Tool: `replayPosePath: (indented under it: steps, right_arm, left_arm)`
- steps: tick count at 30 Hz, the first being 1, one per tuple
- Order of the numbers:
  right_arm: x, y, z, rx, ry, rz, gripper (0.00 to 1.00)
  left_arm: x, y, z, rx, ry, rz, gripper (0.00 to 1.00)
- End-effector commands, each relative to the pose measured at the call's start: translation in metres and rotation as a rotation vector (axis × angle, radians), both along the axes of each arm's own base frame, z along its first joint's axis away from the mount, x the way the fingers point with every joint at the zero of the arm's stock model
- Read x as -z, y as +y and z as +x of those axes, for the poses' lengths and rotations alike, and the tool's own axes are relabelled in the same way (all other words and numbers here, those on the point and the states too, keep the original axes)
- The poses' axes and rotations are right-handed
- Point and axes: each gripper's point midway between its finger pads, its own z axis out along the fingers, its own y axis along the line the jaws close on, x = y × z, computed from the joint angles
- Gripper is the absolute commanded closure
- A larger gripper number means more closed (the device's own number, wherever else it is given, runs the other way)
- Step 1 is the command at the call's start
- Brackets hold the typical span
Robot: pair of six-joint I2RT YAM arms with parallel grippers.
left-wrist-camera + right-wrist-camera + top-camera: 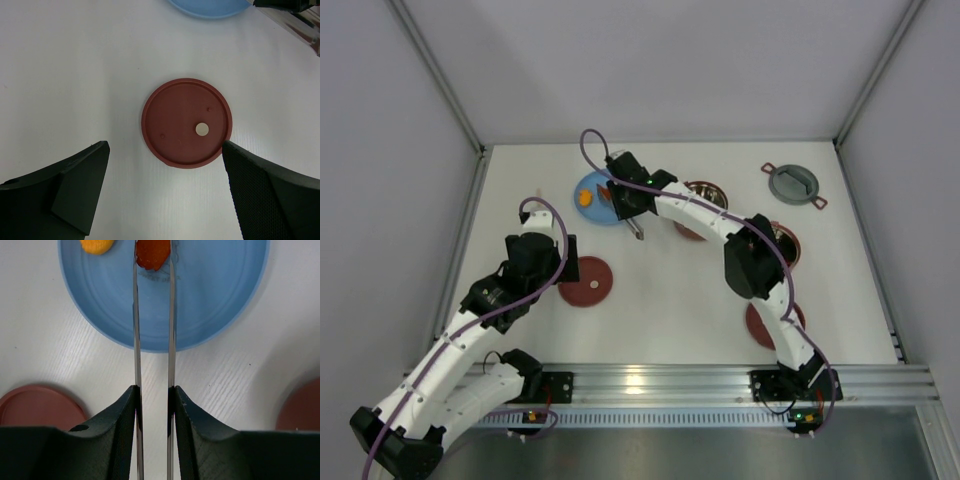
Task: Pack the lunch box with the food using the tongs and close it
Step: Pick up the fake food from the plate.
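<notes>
Packing looks barely begun: no food shows in the bowls point(708, 190), and the lids point(585, 281) and cover point(793, 183) lie loose. Right gripper point(154, 392) pinches the tongs point(135, 315), whose tips flank a red-brown piece point(152, 252) on the plate point(215, 300), with an orange piece point(97, 245) beside it. Left gripper point(164, 150) gapes wide and empty above one lid. Nothing seems to block the way.

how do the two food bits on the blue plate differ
Colour: the yellow-orange piece is lighter, while the red-orange piece is darker, almost brownish red.
Position: the red-orange piece sits between the tips of the tongs, with an arm on either side of it. The yellow-orange piece lies free outside the arms.
Shared: both are small and lie on the plate, and both are cut off by the top edge of the right wrist view.
</notes>
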Motion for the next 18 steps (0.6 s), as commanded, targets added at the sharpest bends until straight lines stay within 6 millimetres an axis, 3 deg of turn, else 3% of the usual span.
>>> replayPosePath:
  steps: [1, 9, 18]
  right_arm:
    - [-0.081, -0.011, 0.005, 0.049, -0.125, 0.104, 0.74]
    - [-0.097, -0.03, -0.011, 0.066, -0.13, 0.099, 0.75]
    - [-0.099, -0.045, -0.022, 0.081, -0.134, 0.084, 0.75]
  left_arm:
    - [-0.005, -0.001, 0.002, 0.0, -0.016, -0.001, 0.01]
    - [-0.004, -0.001, 0.002, 0.001, -0.014, 0.002, 0.01]
    - [-0.004, -0.001, 0.002, 0.002, -0.015, 0.0, 0.01]
